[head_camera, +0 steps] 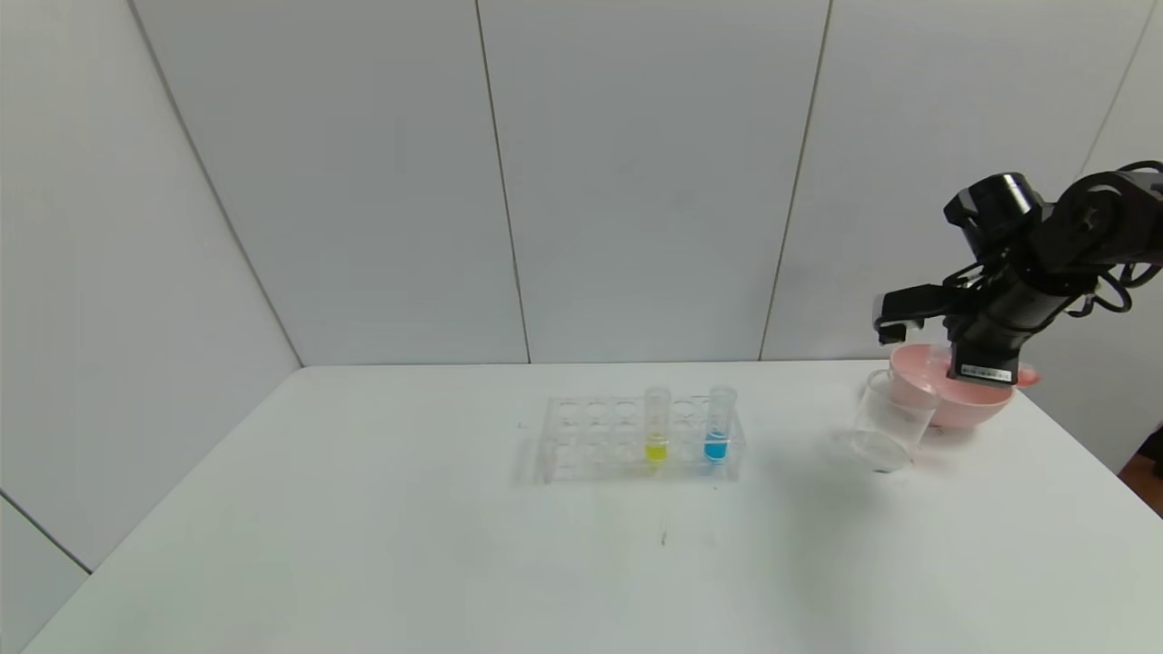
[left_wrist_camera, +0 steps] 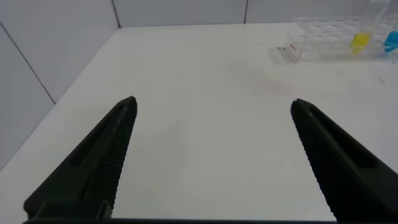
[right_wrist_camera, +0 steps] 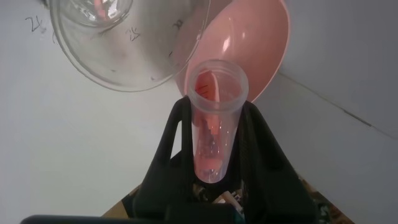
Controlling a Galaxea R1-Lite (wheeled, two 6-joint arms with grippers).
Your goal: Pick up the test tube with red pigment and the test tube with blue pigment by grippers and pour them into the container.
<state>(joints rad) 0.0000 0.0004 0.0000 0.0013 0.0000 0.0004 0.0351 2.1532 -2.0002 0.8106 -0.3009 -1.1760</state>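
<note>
My right gripper is at the far right, above the pink bowl and beside the clear container. In the right wrist view it is shut on the red-pigment test tube. The tube shows reddish traces inside, and its open mouth points toward the container's rim and the bowl. The blue-pigment tube stands in the clear rack; it also shows in the left wrist view. My left gripper is open and empty over bare table, out of the head view.
A tube with yellow liquid stands in the rack left of the blue one. The container touches the bowl's left side near the table's back right corner. The table's right edge runs close to the right of the bowl.
</note>
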